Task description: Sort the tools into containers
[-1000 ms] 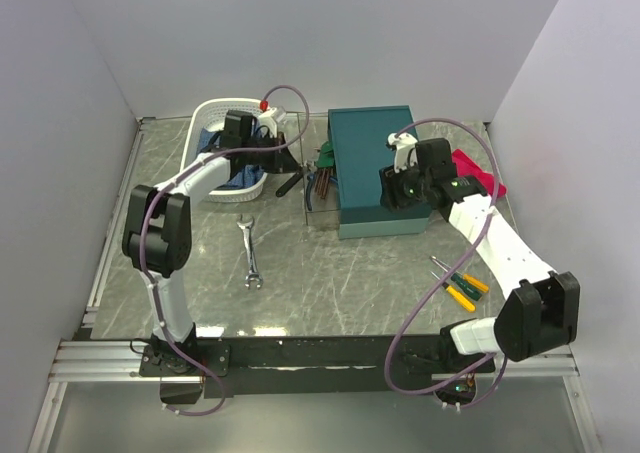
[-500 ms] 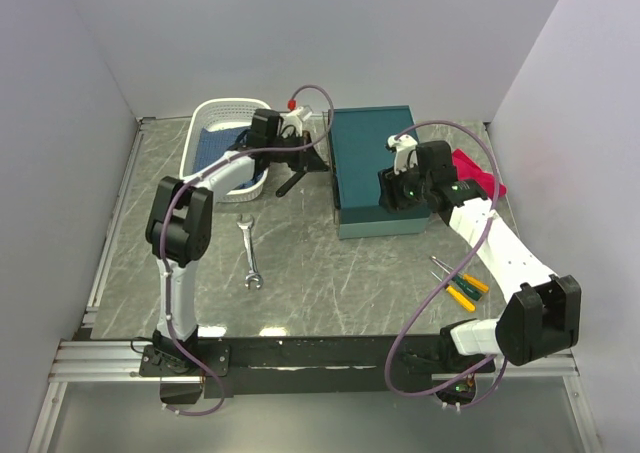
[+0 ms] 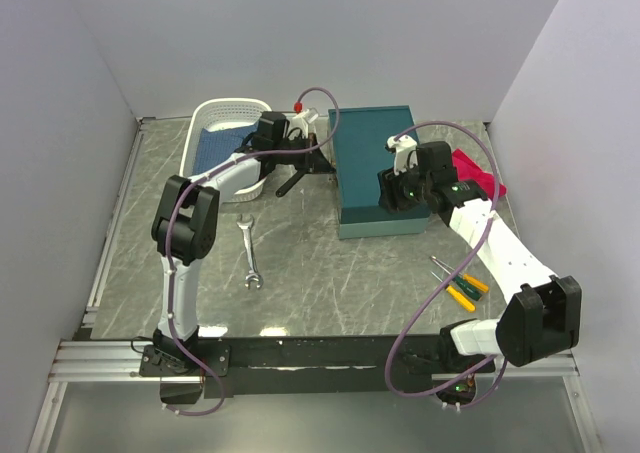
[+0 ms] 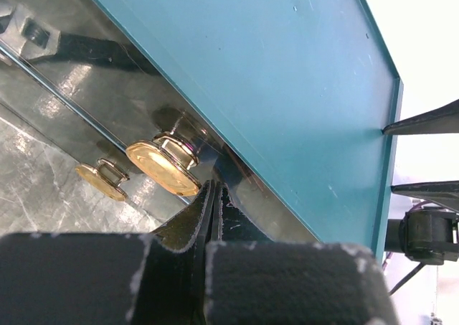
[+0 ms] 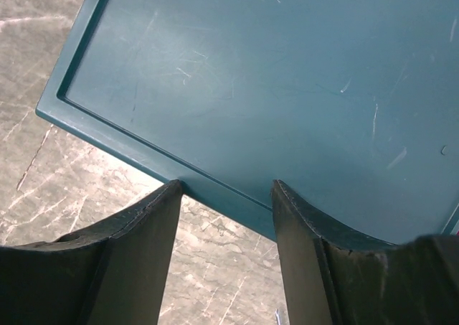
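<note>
**Tabletop layout (top view, arm bases at 6 o'clock)**

- The teal box (image 3: 370,153) stands on the tabletop (image 3: 330,273) at about 1 o'clock from centre, with its lid down.
- The silver spanner (image 3: 251,253) lies flat at about 8 o'clock, well apart from the box.
- The screwdrivers (image 3: 460,285) lie side by side at about 4 o'clock, near the right arm's lower link.
- The black-handled tool (image 3: 290,182) lies at about 11 o'clock, between the white basket (image 3: 205,123) and the box.
- The basket holds a blue cloth (image 3: 215,143).
- A red cloth (image 3: 478,173) lies at the 3 o'clock side of the box.

**Left end effector** (image 3: 318,163)

- It sits at the 9 o'clock side of the box.
- In the left wrist view, the left end effector (image 4: 213,192) has its fingers pressed together, and nothing is visible between them.
- The tips point at the box (image 4: 287,88) wall just under the lid edge, beside two brass latch knobs (image 4: 163,168).

**Right end effector** (image 3: 395,188)

- It hangs over the 5 o'clock part of the lid.
- In the right wrist view, the right end effector (image 5: 226,189) has its fingers spread.
- The fingers straddle the lid rim of the box (image 5: 287,74) near one corner.
- Contact with the rim cannot be determined.
</note>
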Tool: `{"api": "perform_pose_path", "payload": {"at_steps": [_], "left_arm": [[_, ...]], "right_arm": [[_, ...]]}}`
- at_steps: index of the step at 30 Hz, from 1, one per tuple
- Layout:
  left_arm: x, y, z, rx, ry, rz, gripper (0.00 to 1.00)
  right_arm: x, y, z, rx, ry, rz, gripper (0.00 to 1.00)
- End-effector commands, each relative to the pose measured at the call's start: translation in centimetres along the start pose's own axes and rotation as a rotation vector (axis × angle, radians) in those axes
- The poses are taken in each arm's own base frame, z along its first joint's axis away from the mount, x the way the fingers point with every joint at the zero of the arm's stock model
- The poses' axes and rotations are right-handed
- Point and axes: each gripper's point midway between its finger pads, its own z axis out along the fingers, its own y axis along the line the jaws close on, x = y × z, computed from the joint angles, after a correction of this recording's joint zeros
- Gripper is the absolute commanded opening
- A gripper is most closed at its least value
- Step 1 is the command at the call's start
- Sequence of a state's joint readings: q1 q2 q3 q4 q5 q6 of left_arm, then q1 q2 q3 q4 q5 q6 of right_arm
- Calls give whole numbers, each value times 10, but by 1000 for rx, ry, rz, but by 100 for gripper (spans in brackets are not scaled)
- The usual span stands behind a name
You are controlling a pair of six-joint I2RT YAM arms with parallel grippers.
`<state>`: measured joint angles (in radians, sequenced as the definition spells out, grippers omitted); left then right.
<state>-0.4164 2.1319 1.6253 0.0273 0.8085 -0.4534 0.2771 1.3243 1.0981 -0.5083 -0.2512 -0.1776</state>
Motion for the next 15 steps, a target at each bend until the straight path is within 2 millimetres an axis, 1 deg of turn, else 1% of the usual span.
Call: {"api": "perform_pose_path", "payload": {"at_steps": [1, 2, 3, 4, 5, 6, 7, 8, 9, 10, 11, 12, 13, 14, 15], "left_arm": [[-5, -30, 6, 76, -8, 103, 2], [-7, -32, 1, 79, 0, 125, 6], [1, -31, -6, 64, 41, 88, 22], [-7, -37, -21, 63, 29, 100, 28], [1, -34, -29, 57, 44, 94, 33], [5, -37, -39, 70, 58, 84, 41], [-2, -49, -54, 79, 38, 106, 44], [7, -42, -64, 66, 43, 84, 47], [4, -50, -73, 72, 30, 93, 52], [4, -47, -78, 64, 20, 85, 53], [10, -45, -80, 56, 24, 45, 53], [11, -42, -81, 47, 16, 23, 54], [3, -33, -82, 18, -23, 17, 54], [10, -26, -81, 8, -26, -64, 55], [9, -17, -77, 4, -47, -95, 56]], "right_arm": [[54, -13, 9, 60, 191, 1, 61], [53, -13, 9, 60, 188, 0, 62], [53, -13, 9, 60, 190, -1, 62], [50, -15, 8, 67, 186, -4, 62], [49, -15, 8, 70, 181, -9, 64], [49, -16, 8, 72, 185, -13, 64], [50, -16, 9, 74, 185, -16, 66], [51, -17, 9, 78, 186, -15, 68], [51, -17, 9, 79, 184, -14, 69], [52, -17, 10, 78, 187, -13, 70], [53, -17, 10, 78, 190, -11, 70], [53, -17, 10, 78, 192, -11, 71], [52, -18, 11, 79, 195, -10, 71], [52, -18, 11, 80, 197, -10, 72], [51, -18, 11, 80, 195, -12, 72]]}}
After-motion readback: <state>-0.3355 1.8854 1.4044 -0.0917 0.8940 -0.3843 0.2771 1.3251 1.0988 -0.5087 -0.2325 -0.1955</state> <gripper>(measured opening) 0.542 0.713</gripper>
